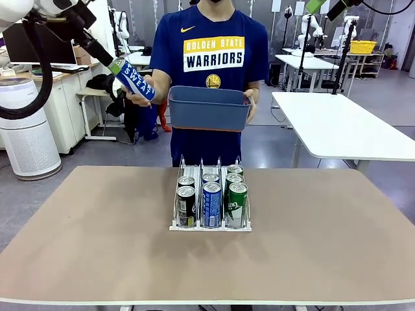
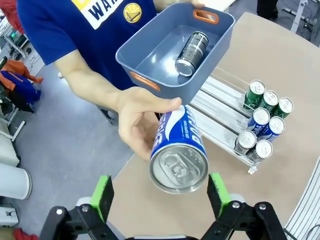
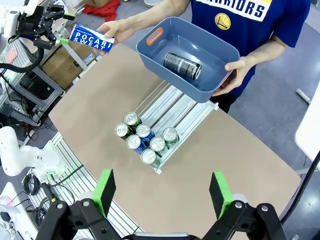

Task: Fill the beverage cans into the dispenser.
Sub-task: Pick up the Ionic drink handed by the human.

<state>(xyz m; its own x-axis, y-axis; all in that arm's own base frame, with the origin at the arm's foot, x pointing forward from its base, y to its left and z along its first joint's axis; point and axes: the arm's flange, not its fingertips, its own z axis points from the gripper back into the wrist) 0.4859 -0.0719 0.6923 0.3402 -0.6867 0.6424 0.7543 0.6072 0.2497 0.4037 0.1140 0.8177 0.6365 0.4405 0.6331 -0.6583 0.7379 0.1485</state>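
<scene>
Front view has the brown table nearest, and at its middle stands the white wire rack with seven upright cans: two dark in the lane at 9 o'clock, two blue in the middle lane, three green at 3 o'clock. Beyond the far edge, at 12 o'clock, a person holds up a blue-grey bin with one hand, and a dark can lies on its side inside it. The other hand holds a blue can out toward 10 o'clock. Its silver top sits between the green pads of the left gripper, whose jaws are spread wide and not clamped on it. The right gripper hangs high over the table, released and holding nothing, with the rack at its 12 o'clock.
</scene>
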